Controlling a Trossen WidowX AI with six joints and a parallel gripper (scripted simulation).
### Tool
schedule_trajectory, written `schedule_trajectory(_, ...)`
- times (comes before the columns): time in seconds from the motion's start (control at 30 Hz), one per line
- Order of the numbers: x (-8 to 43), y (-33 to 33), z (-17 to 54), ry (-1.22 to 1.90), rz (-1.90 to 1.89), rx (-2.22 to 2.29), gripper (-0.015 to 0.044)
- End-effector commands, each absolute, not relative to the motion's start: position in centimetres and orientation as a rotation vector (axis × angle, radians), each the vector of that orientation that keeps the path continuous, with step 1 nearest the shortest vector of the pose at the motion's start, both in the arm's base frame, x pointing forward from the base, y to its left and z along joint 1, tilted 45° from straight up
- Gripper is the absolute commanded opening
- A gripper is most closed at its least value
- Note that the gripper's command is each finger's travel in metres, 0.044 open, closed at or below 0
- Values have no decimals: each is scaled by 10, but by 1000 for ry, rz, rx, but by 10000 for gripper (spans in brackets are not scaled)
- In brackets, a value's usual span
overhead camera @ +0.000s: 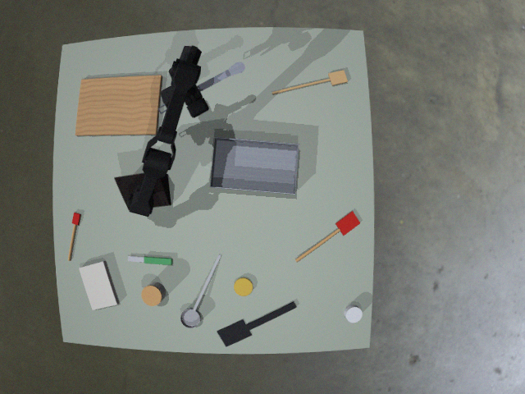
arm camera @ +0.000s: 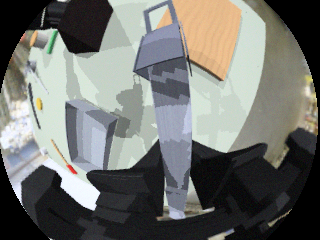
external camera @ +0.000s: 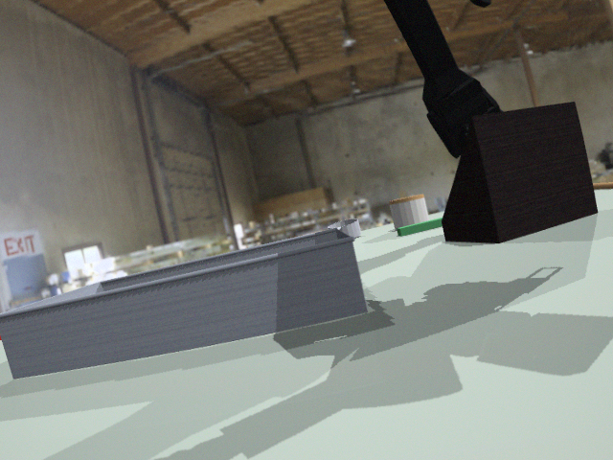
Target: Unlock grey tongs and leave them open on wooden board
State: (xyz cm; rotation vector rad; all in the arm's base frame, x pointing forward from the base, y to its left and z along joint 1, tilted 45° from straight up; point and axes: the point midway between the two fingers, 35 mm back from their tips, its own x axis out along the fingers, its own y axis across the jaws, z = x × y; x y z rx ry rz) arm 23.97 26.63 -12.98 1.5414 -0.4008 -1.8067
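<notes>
My gripper is shut on the grey tongs, gripping them along their arms. In the top view the tongs' rounded end sticks out to the upper right and a thin loop shows at the lower left, beside the wooden board. The tongs are in the air beside the board's right edge. In the wrist view their arms look closed together; the lock itself cannot be made out. The roasting tin stands on the table with nothing across it. The exterior view shows neither gripper nor tongs.
A dark wedge-shaped block stands by the arm's base. A wooden spatula lies at the upper right, a red one at the right. A ladle, black spatula and white box lie farther off.
</notes>
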Motion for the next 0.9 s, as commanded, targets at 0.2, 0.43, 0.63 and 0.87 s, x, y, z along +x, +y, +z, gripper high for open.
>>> schedule_trajectory(0.2, 233, 274, -132, -288, -1797, 1468, -150)
schedule_trajectory(0.43, 199, 295, -138, -342, -1808, 1531, -150)
schedule_trajectory(0.63, 157, 315, -145, -413, -1822, 1599, -150)
schedule_trajectory(0.87, 106, 332, -152, -505, -1832, 1669, -150)
